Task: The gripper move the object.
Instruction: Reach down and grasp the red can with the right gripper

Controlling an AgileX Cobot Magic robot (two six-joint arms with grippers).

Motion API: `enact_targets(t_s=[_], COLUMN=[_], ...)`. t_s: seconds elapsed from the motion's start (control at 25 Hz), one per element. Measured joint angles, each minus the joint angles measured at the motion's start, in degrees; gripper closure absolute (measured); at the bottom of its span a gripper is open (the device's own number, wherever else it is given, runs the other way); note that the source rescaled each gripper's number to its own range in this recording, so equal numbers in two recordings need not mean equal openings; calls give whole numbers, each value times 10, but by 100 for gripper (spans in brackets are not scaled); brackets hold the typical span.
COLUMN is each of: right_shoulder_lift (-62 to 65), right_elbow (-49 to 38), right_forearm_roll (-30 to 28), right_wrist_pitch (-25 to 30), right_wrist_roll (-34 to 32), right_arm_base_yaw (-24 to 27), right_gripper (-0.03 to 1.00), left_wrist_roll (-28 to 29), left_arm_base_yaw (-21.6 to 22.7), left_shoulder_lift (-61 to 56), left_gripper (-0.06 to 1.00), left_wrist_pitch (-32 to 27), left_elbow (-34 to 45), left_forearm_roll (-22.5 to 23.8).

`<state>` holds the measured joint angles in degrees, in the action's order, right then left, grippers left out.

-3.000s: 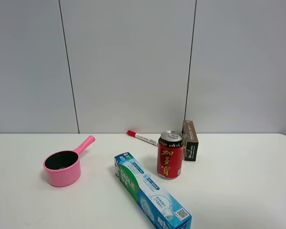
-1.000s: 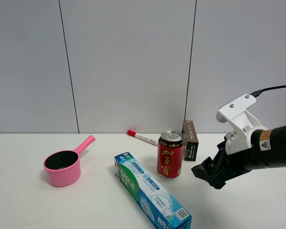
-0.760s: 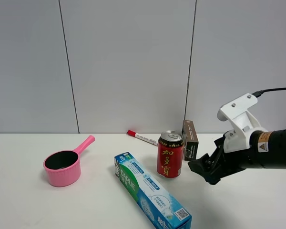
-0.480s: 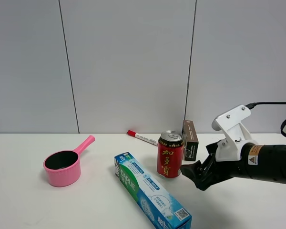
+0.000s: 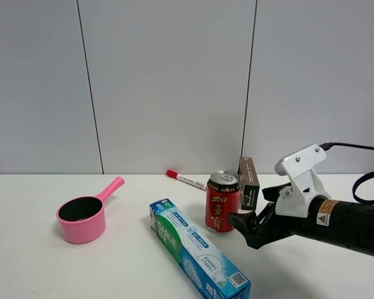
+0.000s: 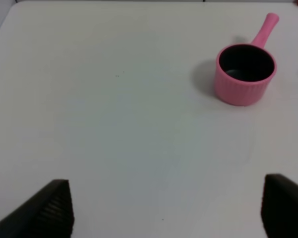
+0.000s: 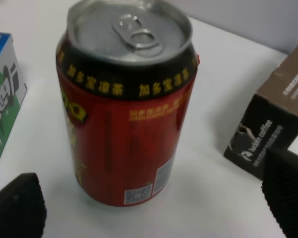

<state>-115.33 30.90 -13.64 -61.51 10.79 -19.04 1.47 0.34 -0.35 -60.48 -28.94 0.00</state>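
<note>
Right gripper [image 5: 244, 223] spread wide beside can [image 5: 222, 202] (upright) | white table [image 5: 112, 268] | grey panelled wall [image 5: 168, 81] behind

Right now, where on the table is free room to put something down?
Bare table lies between the pink saucepan and the toothpaste box, and left of the saucepan. It is crowded around the can: the brown box, the marker and the right gripper are close.

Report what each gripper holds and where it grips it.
Nothing is held. The right gripper has its jaws open just short of the red can, not touching it; the left gripper is open above the table.
</note>
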Motion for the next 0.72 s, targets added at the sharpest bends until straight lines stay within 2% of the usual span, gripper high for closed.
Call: enact_targets(t_s=[0.24, 0.72], right_shoulder_lift=[-9, -59], right_elbow=[45, 118], right_forearm_roll=[-2, -48], right_wrist_pitch=[1, 26], right_wrist_roll=[0, -7], right_arm_base_yaw=[0, 0], right_gripper=[-3, -3], left_wrist_roll=[0, 0], left_arm_base_yaw=[0, 0], left_shoulder_lift=[0, 0], left_gripper=[-6, -6], left_wrist_pitch=[0, 0], left_elbow=[0, 0], left_forearm_roll=[0, 0])
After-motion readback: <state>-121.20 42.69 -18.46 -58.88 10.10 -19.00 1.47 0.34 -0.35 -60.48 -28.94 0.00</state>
